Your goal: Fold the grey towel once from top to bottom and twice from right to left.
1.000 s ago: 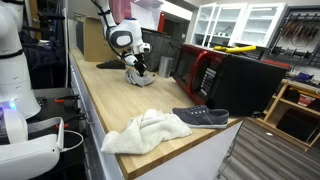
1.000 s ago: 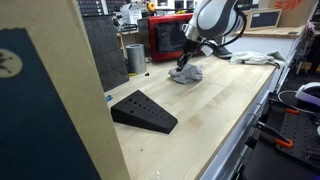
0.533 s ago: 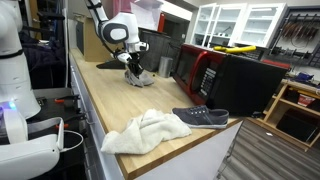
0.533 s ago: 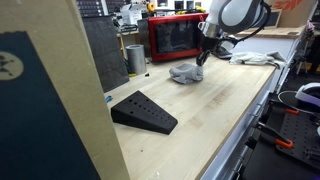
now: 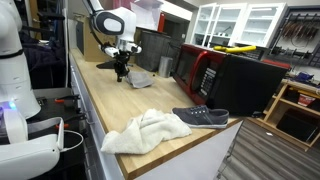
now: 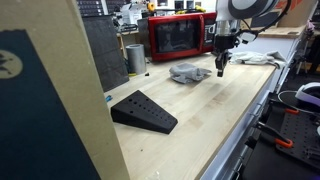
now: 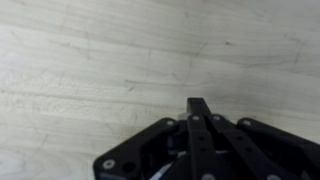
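Observation:
The grey towel [image 5: 141, 78] lies bunched in a small heap on the wooden bench, also in the other exterior view [image 6: 188, 72]. My gripper [image 5: 120, 73] hangs just beside the towel, apart from it, low over the bench; it also shows in an exterior view [image 6: 221, 68]. In the wrist view the gripper [image 7: 198, 104] has its fingers pressed together with nothing between them, over bare wood. The towel is out of the wrist view.
A white towel [image 5: 147, 130] and a grey shoe [image 5: 200, 117] lie near the bench's front corner. A red microwave [image 6: 178, 38] and a metal cup [image 6: 135, 57] stand behind the grey towel. A black wedge [image 6: 143, 111] sits on the bench.
The gripper was on the grey towel one second ago; it has since moved sideways off it. The towel stays in a heap.

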